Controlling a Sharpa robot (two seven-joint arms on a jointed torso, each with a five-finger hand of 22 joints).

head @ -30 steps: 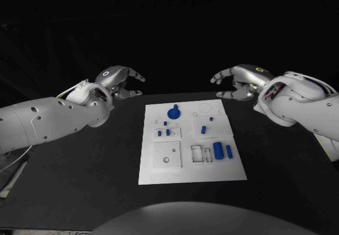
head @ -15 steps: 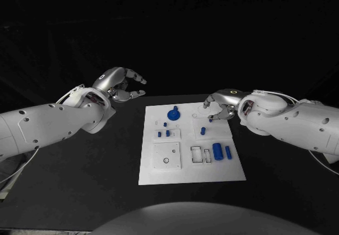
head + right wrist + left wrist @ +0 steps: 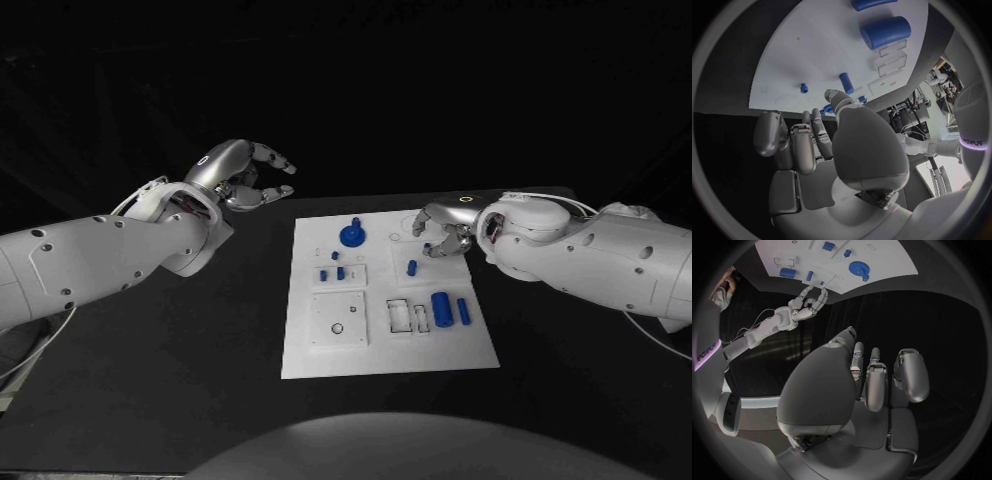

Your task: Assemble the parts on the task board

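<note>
Right hand (image 3: 444, 226) low over the far right part of the board (image 3: 389, 350), fingers curled downward and apart, nothing gripped; fingertips (image 3: 831, 94) close above the white surface, contact impossible to tell. Just beside it, toward the robot, a short blue peg (image 3: 413, 267) standing on a raised white square. In the right wrist view, same peg (image 3: 846, 82) just past the fingertips, a smaller blue stud (image 3: 804, 88) beside it.

Left hand (image 3: 242, 172) raised off the far left corner of the board, well apart from it, fingers loosely curled and parted, holding nothing.

Board flat in the middle of the black worktop (image 3: 173, 330). Near its far edge, a blue round gear (image 3: 353, 234) with a small blue knob just behind it. Nearer the middle, on the left, small blue pins (image 3: 332, 272) on a white block. Below those, a white square plate (image 3: 340, 318) with a ring-shaped hole. To the right, narrow white frames (image 3: 402, 315), then a thick blue cylinder (image 3: 441, 309) and a thinner blue rod (image 3: 463, 310) lying side by side, lengthwise toward the robot.

In the left wrist view, right hand (image 3: 807, 304) reaching down at the board edge (image 3: 879, 277), gear (image 3: 858, 268) nearby.
</note>
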